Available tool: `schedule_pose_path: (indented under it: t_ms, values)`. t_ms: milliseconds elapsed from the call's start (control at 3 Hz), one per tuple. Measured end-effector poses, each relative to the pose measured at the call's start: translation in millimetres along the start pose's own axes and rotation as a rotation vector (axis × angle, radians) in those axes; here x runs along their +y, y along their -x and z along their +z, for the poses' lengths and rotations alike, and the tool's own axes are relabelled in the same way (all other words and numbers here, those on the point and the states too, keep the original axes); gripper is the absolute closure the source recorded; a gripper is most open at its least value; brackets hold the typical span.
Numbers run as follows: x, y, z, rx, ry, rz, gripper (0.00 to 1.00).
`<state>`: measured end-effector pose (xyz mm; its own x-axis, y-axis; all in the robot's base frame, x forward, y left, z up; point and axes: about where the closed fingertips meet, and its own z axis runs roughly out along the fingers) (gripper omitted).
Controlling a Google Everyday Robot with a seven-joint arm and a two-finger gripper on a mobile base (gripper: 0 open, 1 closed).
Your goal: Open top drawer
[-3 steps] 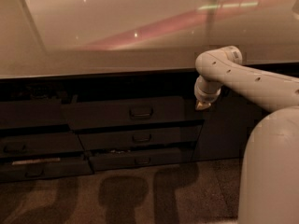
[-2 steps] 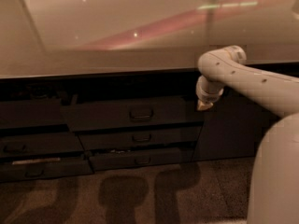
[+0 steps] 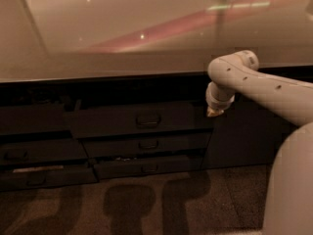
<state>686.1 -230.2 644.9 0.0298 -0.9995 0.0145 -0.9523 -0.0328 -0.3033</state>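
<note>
Right of the top drawer (image 3: pixel 112 124), the gripper (image 3: pixel 214 112) hovers, grip unclear. Looks like the approach; next it needs to reach the handle (image 3: pixel 148 119).

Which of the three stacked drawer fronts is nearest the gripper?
The top drawer, the tallest and widest of the stack. The gripper hangs beside its right edge; the middle front and bottom front lie lower, farther away.
</note>
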Motion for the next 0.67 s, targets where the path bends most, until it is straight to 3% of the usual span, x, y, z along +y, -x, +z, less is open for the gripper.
schedule_pose_path:
  t_ms: [333, 667]
  values:
    - [0.1, -3.3, -7.4, 0.005, -0.031, -0.006, 1.0]
    - [1.3, -3.3, -7.7, 0.005, -0.031, -0.007, 1.0]
